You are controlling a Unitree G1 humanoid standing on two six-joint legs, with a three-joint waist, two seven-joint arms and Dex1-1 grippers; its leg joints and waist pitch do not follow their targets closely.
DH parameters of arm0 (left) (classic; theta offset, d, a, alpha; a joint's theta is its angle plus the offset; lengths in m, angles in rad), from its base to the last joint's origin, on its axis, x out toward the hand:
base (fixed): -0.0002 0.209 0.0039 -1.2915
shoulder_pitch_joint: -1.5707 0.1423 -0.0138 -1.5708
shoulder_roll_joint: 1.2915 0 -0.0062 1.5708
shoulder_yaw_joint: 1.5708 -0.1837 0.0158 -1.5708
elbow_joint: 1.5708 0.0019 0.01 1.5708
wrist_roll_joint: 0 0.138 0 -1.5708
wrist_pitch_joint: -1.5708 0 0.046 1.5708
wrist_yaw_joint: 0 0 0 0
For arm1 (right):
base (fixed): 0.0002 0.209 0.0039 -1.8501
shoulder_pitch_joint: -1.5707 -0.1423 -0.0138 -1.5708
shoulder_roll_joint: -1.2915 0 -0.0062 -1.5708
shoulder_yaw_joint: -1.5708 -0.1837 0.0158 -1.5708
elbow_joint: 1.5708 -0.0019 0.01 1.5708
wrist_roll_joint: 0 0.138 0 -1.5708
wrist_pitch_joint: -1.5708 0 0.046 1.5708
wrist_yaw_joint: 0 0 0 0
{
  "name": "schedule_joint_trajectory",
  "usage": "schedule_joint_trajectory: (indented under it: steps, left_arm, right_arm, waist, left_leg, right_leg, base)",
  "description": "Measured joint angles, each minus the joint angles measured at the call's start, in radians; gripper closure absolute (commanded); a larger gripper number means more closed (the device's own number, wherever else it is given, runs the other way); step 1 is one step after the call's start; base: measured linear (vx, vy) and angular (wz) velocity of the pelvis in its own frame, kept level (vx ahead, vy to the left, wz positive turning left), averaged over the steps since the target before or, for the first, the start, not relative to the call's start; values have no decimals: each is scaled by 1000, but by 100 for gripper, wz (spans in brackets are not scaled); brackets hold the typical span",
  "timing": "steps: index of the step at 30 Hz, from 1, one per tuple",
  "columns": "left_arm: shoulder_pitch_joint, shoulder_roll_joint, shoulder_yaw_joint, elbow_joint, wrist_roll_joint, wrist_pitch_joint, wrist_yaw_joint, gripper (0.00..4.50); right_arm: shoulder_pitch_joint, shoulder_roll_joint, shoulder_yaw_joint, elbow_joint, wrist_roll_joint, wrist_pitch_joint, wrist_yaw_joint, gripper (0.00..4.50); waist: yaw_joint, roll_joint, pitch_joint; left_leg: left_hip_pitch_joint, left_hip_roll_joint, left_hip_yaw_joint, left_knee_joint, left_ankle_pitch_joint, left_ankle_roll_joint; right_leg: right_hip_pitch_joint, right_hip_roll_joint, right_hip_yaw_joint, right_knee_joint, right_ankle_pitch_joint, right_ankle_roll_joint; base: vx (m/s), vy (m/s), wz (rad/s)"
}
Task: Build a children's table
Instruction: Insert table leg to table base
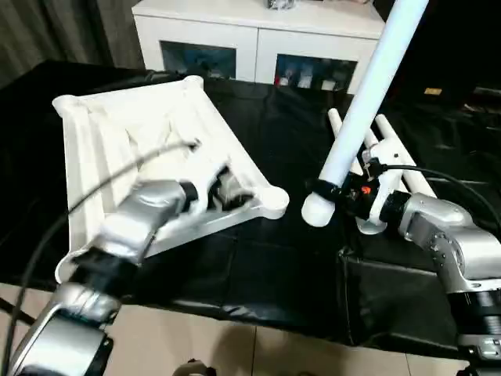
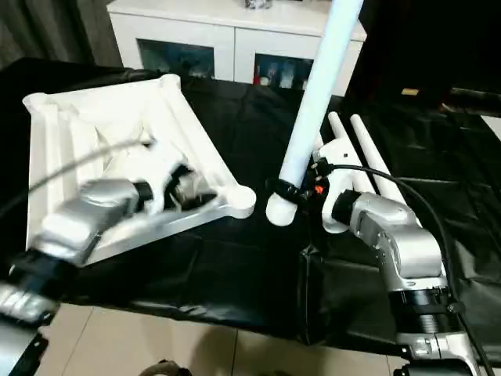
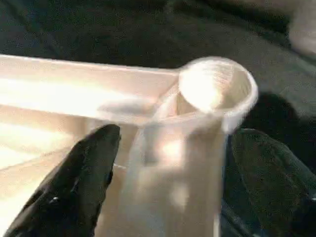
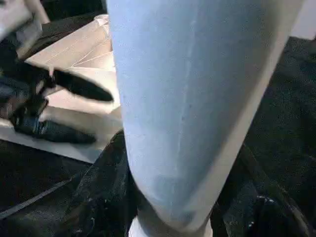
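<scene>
White plastic, the table top (image 1: 149,157) lies ribbed side up on the left of the black sheet (image 1: 258,258), tilted, its near right corner socket (image 1: 272,200) jutting toward the middle. The left gripper (image 3: 163,163) has its 2 fingers (image 3: 79,182) spread around the rim just beside that open, empty socket. The right gripper (image 1: 333,192) is closed on 1 leg (image 1: 368,86) near its thick end, holding it steeply upright, a bare gap of sheet between it and the socket. More legs (image 1: 395,153) lie far right. A white cabinet (image 1: 258,39) stands behind. No writing is readable.
</scene>
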Motion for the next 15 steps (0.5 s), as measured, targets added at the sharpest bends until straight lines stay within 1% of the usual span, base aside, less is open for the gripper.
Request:
schedule_joint_trajectory:
  steps: [1, 2, 3, 4, 6, 7, 8, 11, 13, 15]
  left_arm:
    - [0, 4, -10, 5, 0, -14, -27, 91]
    - [0, 8, -16, 5, 0, -22, -40, 91]
    - [0, 14, -24, 5, 3, -31, -48, 108]
    - [0, 29, -39, 8, 15, -43, -57, 120]
    - [0, 46, -54, 23, 38, -47, -64, 129]
    - [0, 53, -59, 40, 53, -47, -71, 148]
    - [0, 54, -61, 52, 58, -47, -80, 148]
    - [4, 54, -62, 60, 71, -46, -117, 172]
    - [5, 54, -62, 60, 73, -46, -125, 198]
    - [5, 54, -62, 65, 76, -45, -125, 210]
  right_arm:
    - [3, 1, 0, -8, -1, 0, -4, 268]
    - [4, 3, 0, -10, -2, 0, -4, 268]
    - [4, 3, 1, -10, -4, 0, -3, 268]
    - [5, 3, 2, -11, -6, 0, -3, 268]
    - [8, 3, 6, -11, -6, 0, -2, 268]
    - [9, 3, 7, -11, -6, 0, -2, 268]
    - [10, 3, 7, -11, -6, 0, -3, 268]
    - [10, 3, 12, -11, -6, -6, -2, 268]
    - [10, 3, 18, -11, -6, -10, 0, 268]
    - [10, 3, 20, -11, -6, -11, 5, 268]
  waist:
    - [-1, 1, 0]
    - [-1, 1, 0]
    - [-1, 2, -1]
    - [-2, 3, -1]
    - [-2, 5, -2]
    - [-2, 6, -2]
    - [-1, 6, -2]
    - [1, 6, -2]
    - [3, 6, -2]
    - [2, 6, -2]
  left_leg:
    - [0, 0, 0, 0, 0, 0]
    - [0, 0, 0, 0, 0, 0]
    - [0, 0, 0, 0, 0, 0]
    - [0, 0, 0, 0, 0, 0]
    - [0, 0, 0, 0, 0, 0]
    - [1, 0, 0, 0, 0, 0]
    - [0, 0, 0, 0, 0, 0]
    - [0, 0, 0, 0, 0, 0]
    - [0, 0, 0, 0, 0, 0]
    - [0, 0, 0, 0, 0, 0]
  right_leg:
    - [0, 0, 0, 0, 0, 0]
    - [0, 0, 0, 0, 0, 0]
    - [0, 0, 0, 0, 0, 0]
    - [0, 0, 0, 0, 0, 0]
    - [0, 0, 0, 0, 0, 0]
    - [0, 0, 0, 0, 0, 0]
    - [0, 0, 0, 0, 0, 0]
    - [0, 0, 0, 0, 0, 0]
    - [0, 0, 0, 0, 0, 0]
    - [0, 0, 0, 0, 0, 0]
  base:
    - [0, 0, 0]
    - [0, 0, 0]
    - [0, 0, 0]
    - [0, 0, 0]
    - [0, 0, 0]
    - [0, 0, 0]
    - [0, 0, 0]
    - [0, 0, 0]
    - [0, 0, 0]
    - [0, 0, 0]
